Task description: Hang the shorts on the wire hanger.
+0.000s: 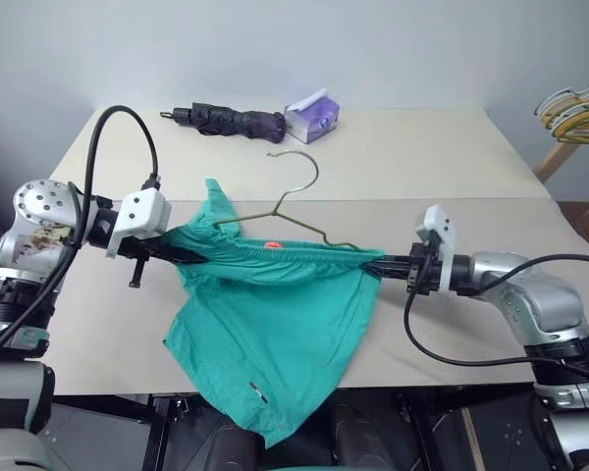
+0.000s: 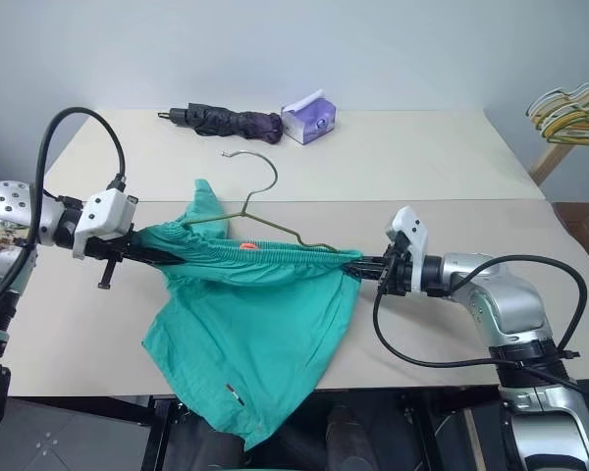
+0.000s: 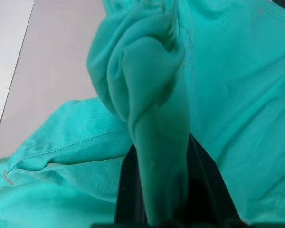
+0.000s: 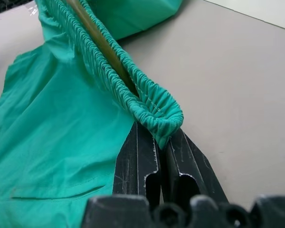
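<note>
The teal shorts point(image 1: 275, 314) hang stretched between my two grippers over the table's front edge. The gathered waistband is pulled taut and the legs droop below it. A small orange tag point(image 1: 272, 244) shows on the band. My left gripper point(image 1: 182, 255) is shut on the waistband's left end, where bunched cloth sits between its fingers point(image 3: 128, 190). At the band's right end my right gripper point(image 1: 381, 263) is shut on the elastic point(image 4: 156, 111). The olive wire hanger point(image 1: 316, 177) rises behind the shorts with its hook up. Its lower bar point(image 4: 97, 40) lies inside the waistband.
A dark folded umbrella point(image 1: 231, 121) and a purple tissue box point(image 1: 312, 115) lie at the back of the beige table point(image 1: 422, 157). A bunch of pale and yellow hangers point(image 1: 574, 113) hangs on a wooden rack off the table's right side.
</note>
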Robot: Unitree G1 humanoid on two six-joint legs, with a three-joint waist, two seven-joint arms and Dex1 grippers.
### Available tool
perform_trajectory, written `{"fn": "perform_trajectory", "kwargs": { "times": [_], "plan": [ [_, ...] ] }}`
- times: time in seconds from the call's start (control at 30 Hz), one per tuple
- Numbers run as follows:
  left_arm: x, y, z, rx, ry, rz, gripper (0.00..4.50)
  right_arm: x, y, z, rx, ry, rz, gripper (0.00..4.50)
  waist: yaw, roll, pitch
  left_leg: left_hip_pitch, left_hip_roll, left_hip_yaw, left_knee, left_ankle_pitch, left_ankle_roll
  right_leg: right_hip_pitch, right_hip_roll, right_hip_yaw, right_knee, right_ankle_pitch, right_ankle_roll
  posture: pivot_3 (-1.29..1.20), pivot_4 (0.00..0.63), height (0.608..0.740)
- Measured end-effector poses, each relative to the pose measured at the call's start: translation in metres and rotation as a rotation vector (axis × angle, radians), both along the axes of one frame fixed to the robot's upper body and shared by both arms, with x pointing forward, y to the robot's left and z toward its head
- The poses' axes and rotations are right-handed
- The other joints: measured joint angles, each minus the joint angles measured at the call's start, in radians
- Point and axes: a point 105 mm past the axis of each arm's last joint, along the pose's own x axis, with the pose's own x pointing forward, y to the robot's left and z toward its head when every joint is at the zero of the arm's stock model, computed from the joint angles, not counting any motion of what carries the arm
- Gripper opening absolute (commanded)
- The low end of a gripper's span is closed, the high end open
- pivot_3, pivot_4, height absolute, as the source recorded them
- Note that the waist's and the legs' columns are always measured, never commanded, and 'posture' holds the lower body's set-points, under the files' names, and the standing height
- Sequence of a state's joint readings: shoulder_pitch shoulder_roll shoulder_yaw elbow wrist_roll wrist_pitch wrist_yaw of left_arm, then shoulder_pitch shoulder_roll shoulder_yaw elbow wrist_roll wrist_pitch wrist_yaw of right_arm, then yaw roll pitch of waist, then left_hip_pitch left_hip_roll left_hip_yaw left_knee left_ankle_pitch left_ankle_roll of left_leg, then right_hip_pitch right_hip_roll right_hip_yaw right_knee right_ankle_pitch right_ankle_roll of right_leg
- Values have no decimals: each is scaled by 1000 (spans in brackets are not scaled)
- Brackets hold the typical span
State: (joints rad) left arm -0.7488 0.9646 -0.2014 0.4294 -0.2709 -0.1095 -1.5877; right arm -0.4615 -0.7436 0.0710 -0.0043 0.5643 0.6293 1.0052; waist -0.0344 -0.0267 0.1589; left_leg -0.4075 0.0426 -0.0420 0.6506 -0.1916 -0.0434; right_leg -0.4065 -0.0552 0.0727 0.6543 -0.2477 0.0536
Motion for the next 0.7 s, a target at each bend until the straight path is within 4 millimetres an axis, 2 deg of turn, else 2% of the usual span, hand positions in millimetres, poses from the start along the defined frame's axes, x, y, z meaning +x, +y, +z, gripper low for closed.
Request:
{"fn": "perform_trajectory", "kwargs": {
  "times": [0.2,0.33,0.43,0.53,0.6,0.7],
  "plan": [
    [3,9,-13,98,-48,-11,0,-4,0,-2,-51,-24,53,20,4,0,0,0,0,1,0,0,0,0,0,0,0,0,0,35,96,740],
    [4,10,-14,90,-46,3,0,-5,1,-2,-63,-41,70,20,5,0,0,0,0,1,0,0,0,0,0,0,0,0,0,32,95,740],
    [8,3,-18,35,-9,29,0,-5,-3,4,-92,-65,69,20,9,0,0,0,0,1,0,0,0,0,0,0,0,0,0,23,92,740],
    [12,-3,-17,-29,8,69,0,-4,-3,17,-89,-111,65,861,11,0,0,0,0,1,0,0,0,0,0,0,0,0,0,21,90,740],
    [14,0,-18,-54,17,118,0,0,-13,28,-89,-145,18,1539,12,0,0,0,0,1,0,0,0,0,0,0,0,0,0,16,89,740],
    [20,-11,-20,-108,7,130,0,1,-18,45,-94,-197,16,2566,14,0,0,0,0,1,0,0,0,0,0,0,0,0,0,7,86,740]
  ]
}}
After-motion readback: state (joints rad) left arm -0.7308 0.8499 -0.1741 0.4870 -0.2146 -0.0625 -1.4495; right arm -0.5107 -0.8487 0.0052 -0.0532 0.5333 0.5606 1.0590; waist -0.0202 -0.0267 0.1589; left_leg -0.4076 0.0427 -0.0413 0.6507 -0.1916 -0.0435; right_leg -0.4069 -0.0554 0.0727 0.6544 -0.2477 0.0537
